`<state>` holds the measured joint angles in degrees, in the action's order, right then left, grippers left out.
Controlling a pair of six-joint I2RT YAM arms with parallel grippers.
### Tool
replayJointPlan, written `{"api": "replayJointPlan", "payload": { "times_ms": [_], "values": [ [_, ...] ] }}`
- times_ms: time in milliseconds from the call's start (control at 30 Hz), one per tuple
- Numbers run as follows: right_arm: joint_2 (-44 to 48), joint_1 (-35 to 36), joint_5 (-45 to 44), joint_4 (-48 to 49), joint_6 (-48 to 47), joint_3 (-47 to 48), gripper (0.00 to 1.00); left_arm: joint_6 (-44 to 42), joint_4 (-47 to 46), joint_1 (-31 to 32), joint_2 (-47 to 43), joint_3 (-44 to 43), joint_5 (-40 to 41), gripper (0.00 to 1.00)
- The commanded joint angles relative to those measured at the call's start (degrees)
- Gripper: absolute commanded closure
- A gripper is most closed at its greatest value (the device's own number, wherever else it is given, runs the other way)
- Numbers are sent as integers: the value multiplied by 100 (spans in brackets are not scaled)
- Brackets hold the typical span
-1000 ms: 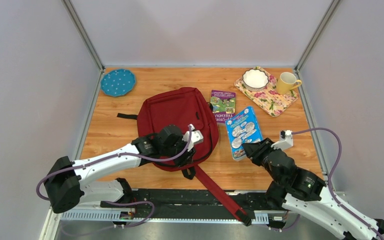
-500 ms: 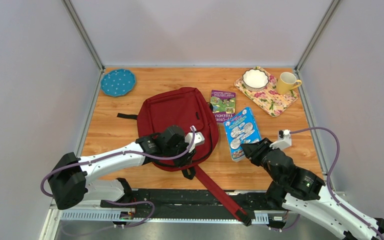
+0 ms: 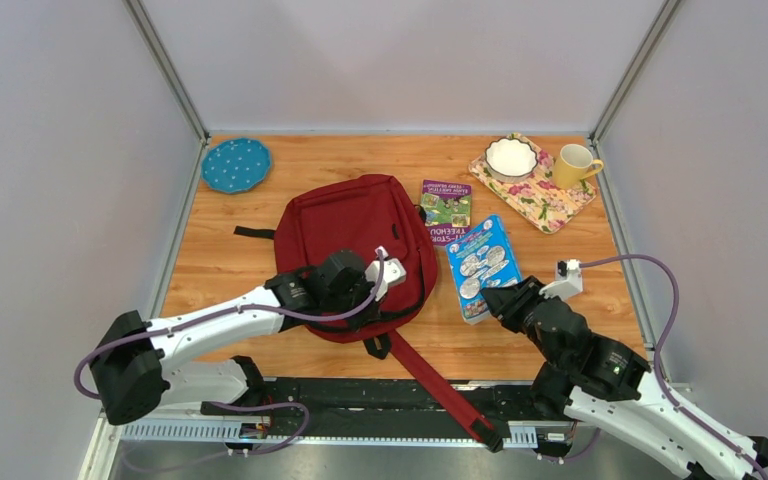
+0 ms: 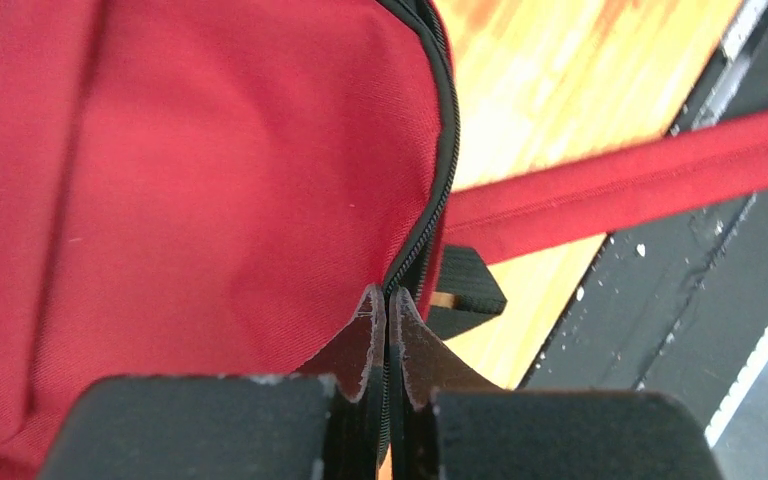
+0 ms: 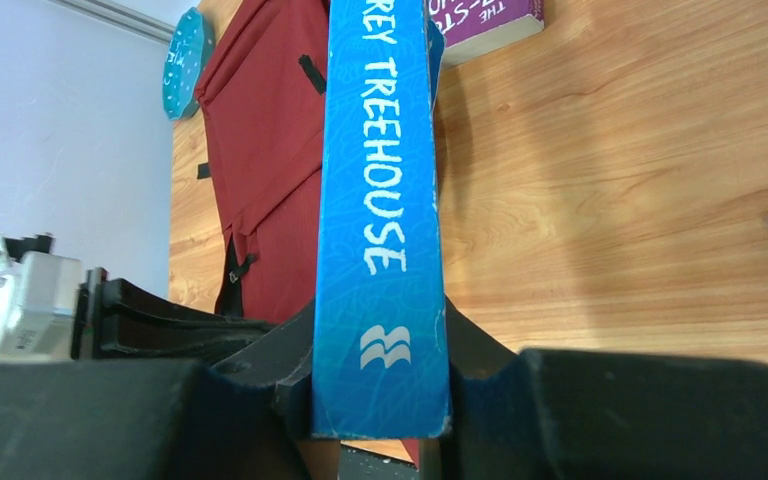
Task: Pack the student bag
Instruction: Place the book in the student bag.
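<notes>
Left pincer [image 4: 388,300] pinched shut at zipper [image 4: 430,200], pull not visible | right pincer [image 5: 380,350] clamped on blue book [image 5: 380,200] | student bag [image 3: 355,225] flat, frame centre, on counter [image 3: 230,270] | advice: follow zipper track steadily, widen mouth before feeding book in.

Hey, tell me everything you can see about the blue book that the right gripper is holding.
The blue book looks like a paperback. Its cover is bright blue with white cartoon panels, and its spine carries white lettering ending in TREEHOUSE above a small white logo. It is held up above the wooden table, right of the red backpack, with its near end clamped by the right gripper. Its far corner reaches the purple book; whether they touch cannot be told.
</notes>
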<state>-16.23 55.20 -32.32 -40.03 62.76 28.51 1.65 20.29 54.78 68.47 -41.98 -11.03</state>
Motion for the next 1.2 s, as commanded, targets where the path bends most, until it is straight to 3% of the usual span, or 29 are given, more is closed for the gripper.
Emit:
{"api": "replayJointPlan", "payload": {
  "times_ms": [0, 267, 500, 700, 900, 1100, 1167],
  "values": [
    [155, -9, 40, 593, 78, 190, 100, 186, -499, 24, -675, -188, 856, 100],
    [567, 0, 1042, -144, -133, 558, 100, 186, -535, 32, -914, -794, 1637, 100],
    [1385, 8, 1579, -540, 517, 717, 100, 213, -457, 32, -975, -1172, 2280, 100],
    [1702, 0, 2211, -682, 1019, 726, 100, 230, -842, 32, -1265, -1296, 2333, 100],
    [782, 17, 3624, 740, 1054, 208, 100, 204, -1554, 32, -1599, -1094, 2035, 100],
    [-195, 0, 3909, 2595, 1701, -564, 100, 90, -2301, 32, -1907, -663, 1718, 100],
    [-538, 0, 3908, 3734, 1914, -916, 100, 81, -2337, 32, -1934, -601, 1648, 100]
  ]
}}
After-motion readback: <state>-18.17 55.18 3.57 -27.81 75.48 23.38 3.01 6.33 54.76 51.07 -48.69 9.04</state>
